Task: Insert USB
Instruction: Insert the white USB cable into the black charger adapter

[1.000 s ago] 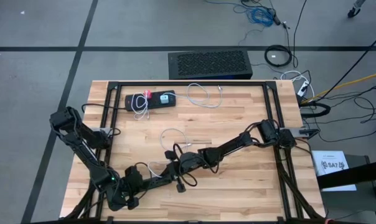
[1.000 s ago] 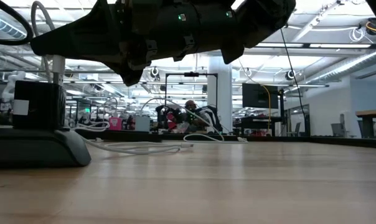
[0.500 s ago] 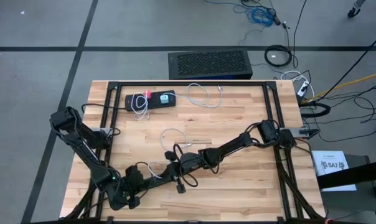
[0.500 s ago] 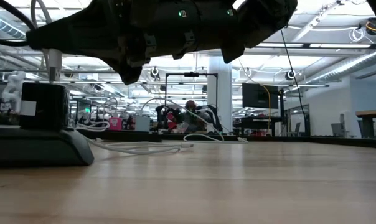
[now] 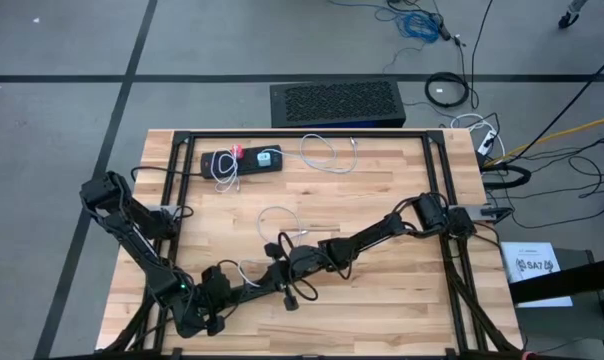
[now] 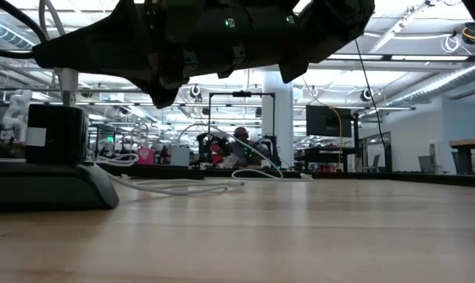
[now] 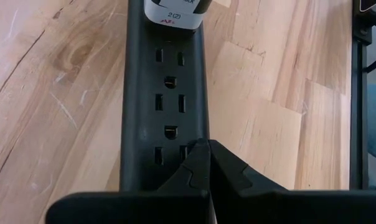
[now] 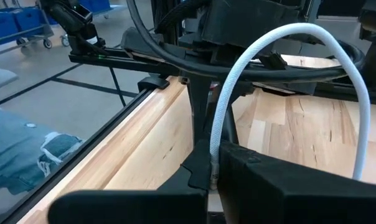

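Pressing down on the black power strip (image 7: 166, 106), the left gripper (image 7: 206, 163) has its fingers closed together with nothing between them, their tips resting on the strip's face beside a pair of outlet slots. Past those tips a white-labelled adapter (image 7: 175, 11) sits plugged in at the strip's far end. The right gripper (image 8: 208, 168) pinches the white USB cable (image 8: 287, 37) just behind its plug (the cord loops up and back over the fingers), held above the wooden table (image 5: 382, 290) close by the left gripper.
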Action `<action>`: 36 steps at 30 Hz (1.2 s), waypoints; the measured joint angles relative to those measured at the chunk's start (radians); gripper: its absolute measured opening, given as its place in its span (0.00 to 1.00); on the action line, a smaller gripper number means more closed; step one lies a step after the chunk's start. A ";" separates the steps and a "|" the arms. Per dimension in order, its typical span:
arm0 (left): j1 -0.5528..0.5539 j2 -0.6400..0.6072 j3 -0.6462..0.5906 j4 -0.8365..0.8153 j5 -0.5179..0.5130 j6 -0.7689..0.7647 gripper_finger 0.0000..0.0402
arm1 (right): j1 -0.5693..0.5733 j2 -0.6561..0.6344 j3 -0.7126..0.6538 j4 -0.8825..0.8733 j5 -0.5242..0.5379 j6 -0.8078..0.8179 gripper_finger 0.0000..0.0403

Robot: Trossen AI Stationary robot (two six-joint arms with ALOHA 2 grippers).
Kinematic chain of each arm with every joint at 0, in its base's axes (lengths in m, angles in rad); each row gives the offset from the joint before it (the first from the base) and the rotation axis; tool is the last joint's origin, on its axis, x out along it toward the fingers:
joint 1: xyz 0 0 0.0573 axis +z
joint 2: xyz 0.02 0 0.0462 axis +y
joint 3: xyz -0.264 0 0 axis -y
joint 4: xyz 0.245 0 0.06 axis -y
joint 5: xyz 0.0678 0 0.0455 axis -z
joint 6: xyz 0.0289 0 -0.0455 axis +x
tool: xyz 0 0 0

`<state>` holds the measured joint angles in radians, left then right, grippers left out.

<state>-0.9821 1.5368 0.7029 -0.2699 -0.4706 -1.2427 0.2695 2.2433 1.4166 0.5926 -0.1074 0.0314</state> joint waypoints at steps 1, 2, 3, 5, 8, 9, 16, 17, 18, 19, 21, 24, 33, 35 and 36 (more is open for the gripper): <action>0.000 0.000 0.000 0.000 0.000 0.000 0.01 | 0.000 0.001 0.000 -0.002 -0.001 -0.002 0.00; 0.000 0.000 0.000 0.000 0.000 0.000 0.01 | 0.000 0.001 0.000 -0.003 -0.001 -0.004 0.00; 0.000 0.000 0.000 0.000 0.000 0.000 0.01 | 0.000 0.001 0.000 -0.005 -0.002 -0.007 0.00; 0.000 0.000 0.000 0.000 0.000 0.000 0.01 | -0.001 0.001 0.000 -0.005 -0.003 -0.012 0.00; 0.000 0.000 0.000 0.000 0.000 -0.001 0.01 | -0.003 0.001 0.000 -0.005 -0.003 -0.018 0.00; 0.000 0.000 0.000 0.000 0.000 -0.001 0.01 | -0.004 0.001 0.000 -0.006 -0.003 -0.017 0.00; 0.000 0.000 0.000 0.003 0.000 -0.001 0.01 | -0.009 0.007 0.001 0.004 -0.011 -0.021 0.00; 0.000 0.000 0.000 0.003 0.000 -0.001 0.01 | -0.009 0.007 0.001 0.004 -0.019 -0.021 0.00; 0.000 0.000 0.000 0.003 0.000 -0.001 0.01 | -0.009 0.008 0.001 0.002 -0.023 -0.021 0.00; 0.000 0.000 0.000 0.003 0.000 -0.002 0.01 | -0.009 0.008 0.001 0.000 -0.024 -0.020 0.00; 0.000 0.000 0.000 0.004 0.000 -0.002 0.01 | -0.009 0.009 0.001 -0.002 -0.032 -0.012 0.00; 0.000 0.000 0.000 0.005 0.000 -0.002 0.01 | -0.009 0.009 0.001 -0.001 -0.049 -0.001 0.00; 0.001 0.001 0.000 0.012 0.000 0.000 0.01 | -0.032 0.009 0.001 -0.003 -0.056 0.009 0.00; 0.001 0.001 0.000 0.014 0.000 0.000 0.01 | -0.034 0.009 0.001 -0.005 -0.058 0.009 0.00; 0.001 0.001 0.000 0.014 0.000 0.000 0.01 | -0.034 0.009 0.001 -0.005 -0.058 0.008 0.00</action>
<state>-0.9810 1.5375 0.7025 -0.2560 -0.4709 -1.2428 0.2359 2.2520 1.4174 0.5873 -0.1650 0.0399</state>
